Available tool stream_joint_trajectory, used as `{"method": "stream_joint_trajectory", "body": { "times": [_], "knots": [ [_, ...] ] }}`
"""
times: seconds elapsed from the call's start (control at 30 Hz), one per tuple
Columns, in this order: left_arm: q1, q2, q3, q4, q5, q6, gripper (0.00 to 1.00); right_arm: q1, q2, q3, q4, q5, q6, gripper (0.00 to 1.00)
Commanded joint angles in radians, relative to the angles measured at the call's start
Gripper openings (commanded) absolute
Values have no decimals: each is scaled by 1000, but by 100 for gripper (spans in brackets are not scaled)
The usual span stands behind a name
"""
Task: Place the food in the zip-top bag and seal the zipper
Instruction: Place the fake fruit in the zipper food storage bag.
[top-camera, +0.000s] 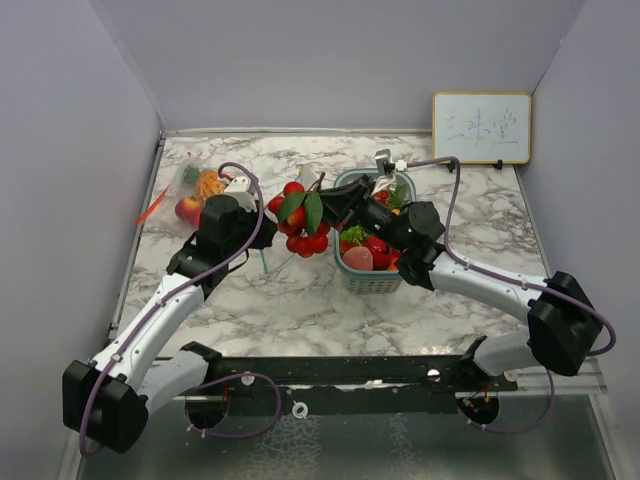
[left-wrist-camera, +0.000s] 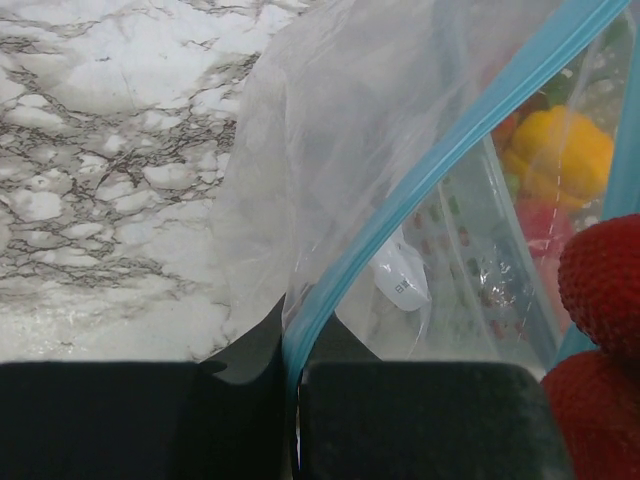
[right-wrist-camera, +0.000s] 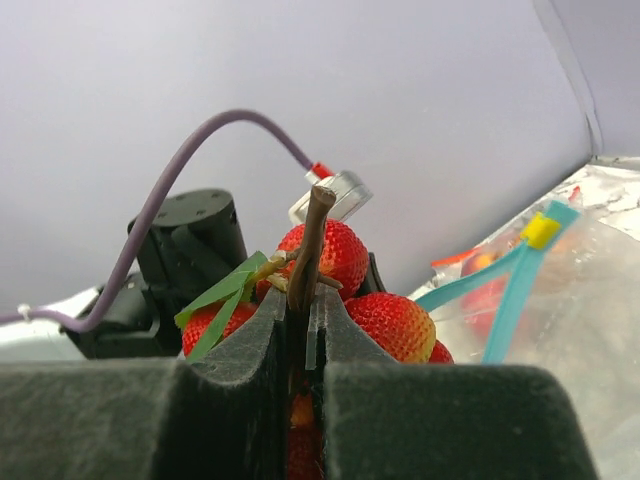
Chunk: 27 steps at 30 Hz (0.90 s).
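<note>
Across the top view we have the marble table (top-camera: 300, 310). Upper left lies the zip-top bag (top-camera: 200, 187), part-filled, thin floppy film. Our left gripper (left-wrist-camera: 292, 372) is pinched on another bag's blue zipper strip (left-wrist-camera: 400, 210). Right of centre, the teal basket (top-camera: 372, 283) holds more food (top-camera: 358, 258). Between them hangs the strawberry bunch (top-camera: 300, 225) (light, rigid, glossy, we'd say), with the right gripper (right-wrist-camera: 305, 322) clenched on its brown stem (right-wrist-camera: 315, 240). Stem is the right hold, we reckon; the berries look slippery.

Left hand (left-wrist-camera: 292, 400) and strawberry bunch (top-camera: 300, 225) crowd the bag (top-camera: 200, 185); near tabletop (top-camera: 300, 310) lies open.
</note>
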Motion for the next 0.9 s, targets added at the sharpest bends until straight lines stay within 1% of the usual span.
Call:
{"method": "stream_joint_trajectory", "body": {
  "times": [0.0,0.1,0.3,0.4,0.67,0.8,0.87],
  "knots": [
    [-6,-40,-42,94,39,-70,0,8,20,-46,220,160,121,1],
    [-7,-27,-53,118,50,-84,0,9,42,-42,259,169,155,1],
    [-8,-9,-88,149,-12,-90,0,31,34,-30,306,182,185,1],
    [-9,-3,-90,165,-13,-104,0,39,48,-32,342,181,216,1],
    [-11,-8,-91,226,54,-181,0,52,171,-23,453,202,291,1],
    [-13,-37,-112,264,106,-231,0,60,197,-36,449,256,259,1],
    [-13,-54,-118,266,115,-246,0,60,189,-50,409,290,223,1]
  ]
}}
